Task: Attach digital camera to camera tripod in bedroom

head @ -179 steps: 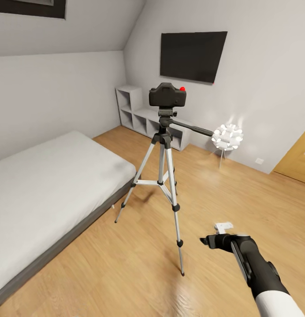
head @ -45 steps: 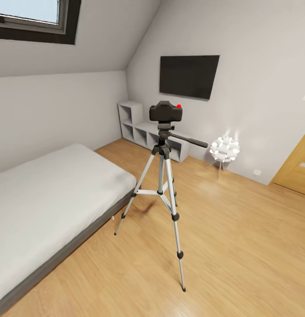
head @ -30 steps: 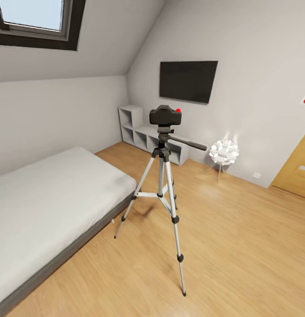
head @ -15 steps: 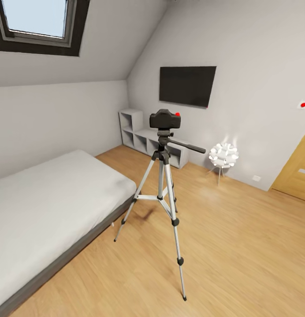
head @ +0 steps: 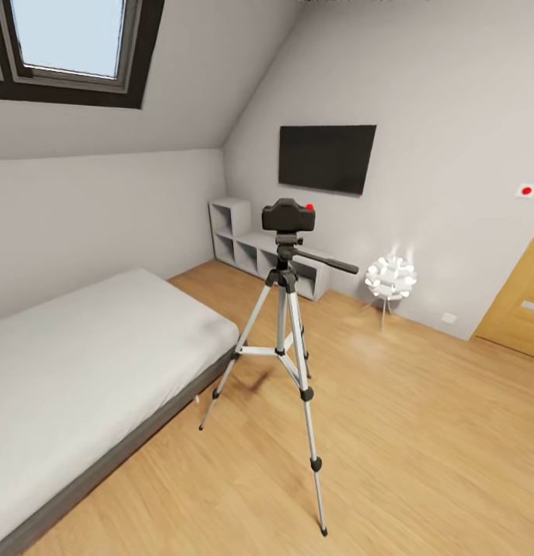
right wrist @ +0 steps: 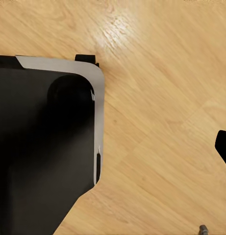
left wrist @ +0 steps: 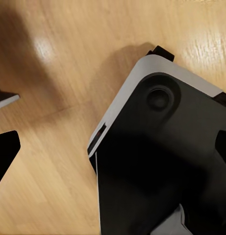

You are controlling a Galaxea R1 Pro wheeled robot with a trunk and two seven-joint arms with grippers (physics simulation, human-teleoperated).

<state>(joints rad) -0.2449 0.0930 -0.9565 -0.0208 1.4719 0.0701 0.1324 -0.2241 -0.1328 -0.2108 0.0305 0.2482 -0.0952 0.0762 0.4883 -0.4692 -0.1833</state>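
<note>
Head view: bedroom w/ pale grey walls and a light wood plank floor (head: 421, 432). The camera tripod (head: 285, 340) stands upright on the floor in mid-room, just off the foot corner of the bed (head: 82, 363). Three silver legs are spread; the nearest foot is well out toward the robot, another foot is near the bed's dark grey base. The digital camera (head: 288, 215) sits on top of the tripod's black head, touching it, level, red button on its top at the right side. The black pan handle (head: 329, 262) sticks out to the right from the head. Behind it, against the far wall: low grey cubby shelf (head: 255, 247), black TV (head: 327, 158) mounted above it, small white spiky lamp (head: 390, 279) on the floor by the wall. Wood door (head: 522, 301) at the right edge, skylight window (head: 66, 38) in the sloped ceiling top left.

Left wrist view: looks down at plank floor and the robot's black base w/ pale grey rim (left wrist: 166, 161). A dark finger tip (left wrist: 5, 156) of the left gripper pokes in at the frame edge; cannot tell if it's clenched or released.

Right wrist view: same sort of scene, floor plus base corner (right wrist: 49, 142). Small dark bit of the right gripper's finger (right wrist: 224, 144) at the edge; grip state can't be told.
</note>
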